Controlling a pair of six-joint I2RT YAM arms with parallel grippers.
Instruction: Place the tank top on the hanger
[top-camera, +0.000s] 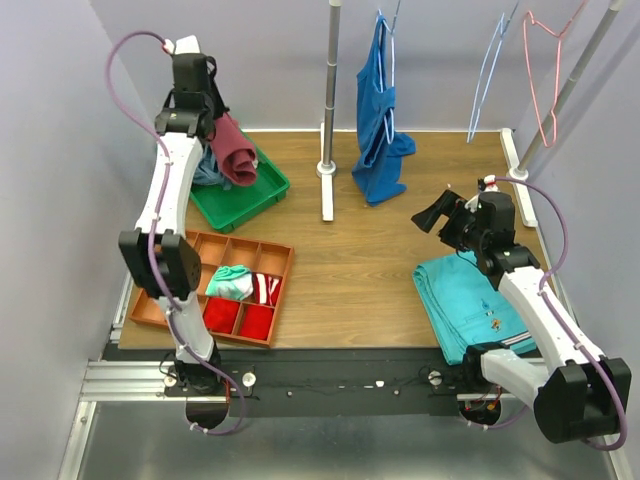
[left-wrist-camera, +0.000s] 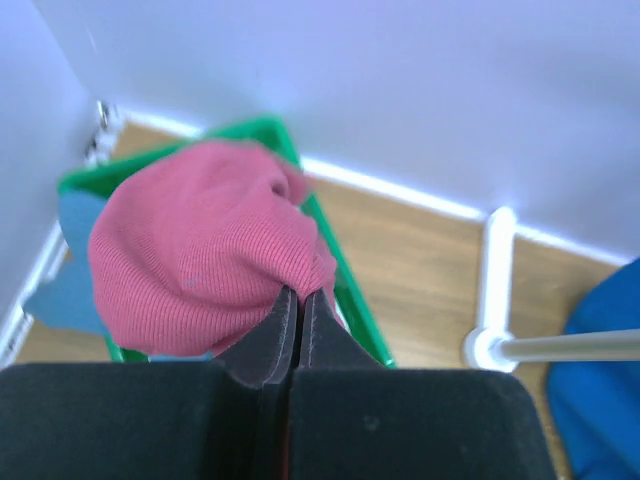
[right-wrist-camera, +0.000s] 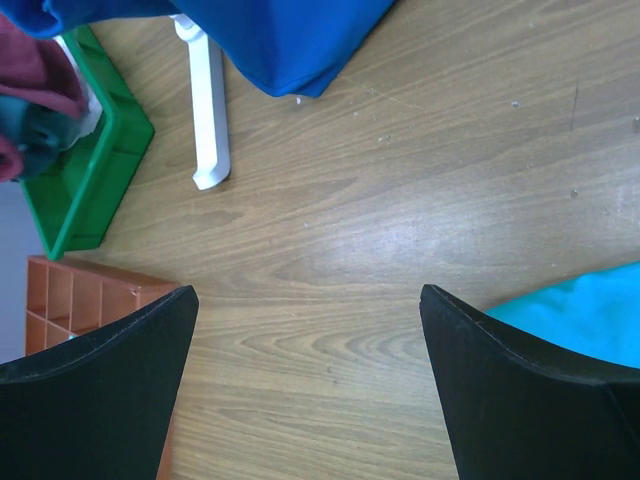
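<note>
**Top view.** The left gripper (top-camera: 213, 118) sits at about ten o'clock on the worktop (top-camera: 350, 250), over the green tray (top-camera: 262, 190). The maroon tank top (top-camera: 236, 152) hangs from it in a bunch, its lower end down at the tray. The pale wire hanger (top-camera: 489, 78) hangs at one o'clock, well apart from the top, with the royal-blue top (top-camera: 380, 120) between them. The right gripper (top-camera: 438, 215) is at three o'clock beside the turquoise trousers (top-camera: 460, 300), jaws apart and holding nothing.

**Left wrist view.** The jaws are pressed together, clamped on only a small pinch of the tank top (left-wrist-camera: 200, 260). The rest balloons out toward ten o'clock above the tray (left-wrist-camera: 270, 130). A bluish cloth (left-wrist-camera: 70, 260) lies under it.

The pinch looks thin, so the cloth may slip out on the long carry to the hanger. The bluish cloth beneath may snag and come along. Because the top is bunched, its straps cannot be made out, and threading the hanger may fail until it is spread.

**Right wrist view.** The right gripper (right-wrist-camera: 308, 295) is spread wide over bare wood.

The closeness of the pinch shows only in the left wrist view. The hanger shows only from above, and neither wrist camera catches it.
</note>
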